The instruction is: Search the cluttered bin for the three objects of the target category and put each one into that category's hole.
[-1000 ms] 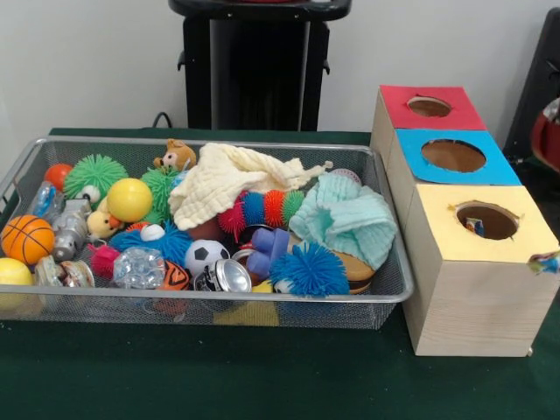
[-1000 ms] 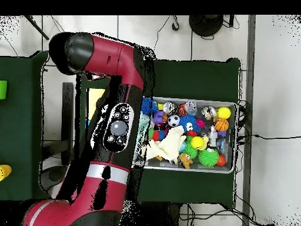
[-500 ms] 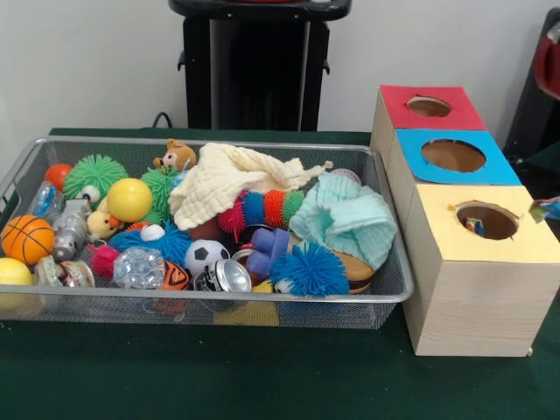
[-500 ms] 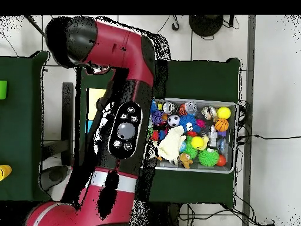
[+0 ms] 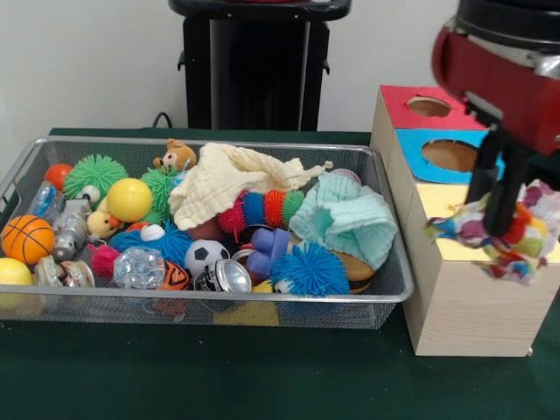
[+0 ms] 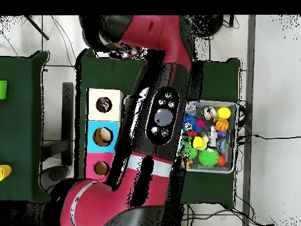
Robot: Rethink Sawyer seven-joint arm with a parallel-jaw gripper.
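My gripper hangs in front of the yellow-topped box at the right of the front view. It is shut on a multicoloured patchwork cloth, which dangles over the box's top and hides its hole. The blue-topped box and red-topped box stand behind, their holes uncovered. In the wire bin lie a cream cloth and a mint knitted cloth among toys. From overhead the arm hides the gripper and the left part of the bin.
The bin holds spiky balls, a yellow ball, a basketball, a football and a teddy. A black stand rises behind it. From overhead, the three boxes stand in a row left of the arm.
The arm has swung in from the right edge of the front view, bringing the patchwork cloth over the yellow box. From overhead, the arm shifted right, uncovering the boxes and covering more of the bin.
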